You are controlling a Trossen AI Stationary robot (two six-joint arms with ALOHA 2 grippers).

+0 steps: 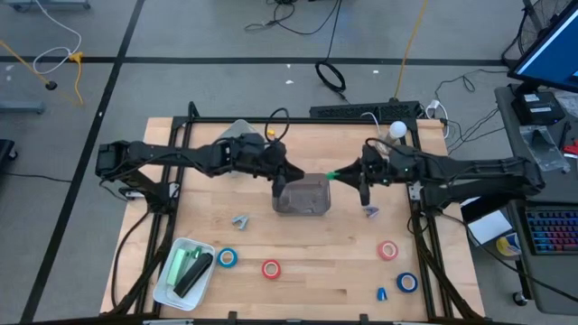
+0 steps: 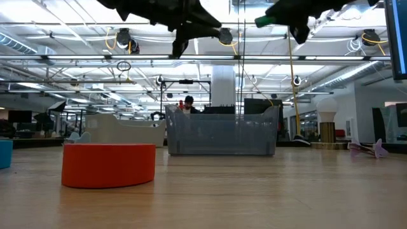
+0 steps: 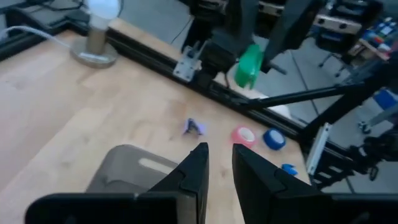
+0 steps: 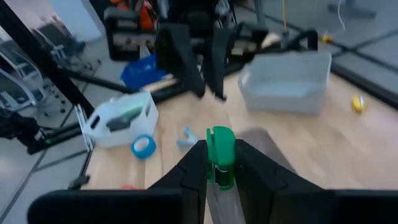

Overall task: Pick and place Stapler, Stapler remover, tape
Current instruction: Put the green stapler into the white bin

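Observation:
My right gripper (image 4: 219, 163) is shut on a green stapler (image 4: 219, 152) and hovers just right of the grey bin (image 1: 302, 196) mid-table. My left gripper (image 3: 220, 155) hangs open and empty over the bin's far left corner (image 1: 280, 185). Tape rolls lie flat on the table: blue (image 1: 228, 257), red (image 1: 271, 268), red (image 1: 388, 250), blue (image 1: 407, 283). Staple removers rest on the wood: grey (image 1: 239, 219), purple (image 1: 371, 212), blue (image 1: 381, 293). The white tray (image 1: 172, 287) at the near left holds a green and a black stapler. My right gripper pinches the green stapler between its two fingers, near one end (image 4: 219, 177). The other end (image 1: 332, 174) sticks out past the fingertips toward the table's left. The stapler is lifted clear, high above the table (image 2: 267, 20).
A clear bin (image 1: 239, 137) stands at the far edge behind my left arm. A light bulb on a stand (image 1: 397, 131) sits at the far right corner. Bare wood lies in the near middle between the tape rolls. A black frame rail (image 1: 424, 244) runs along the right edge.

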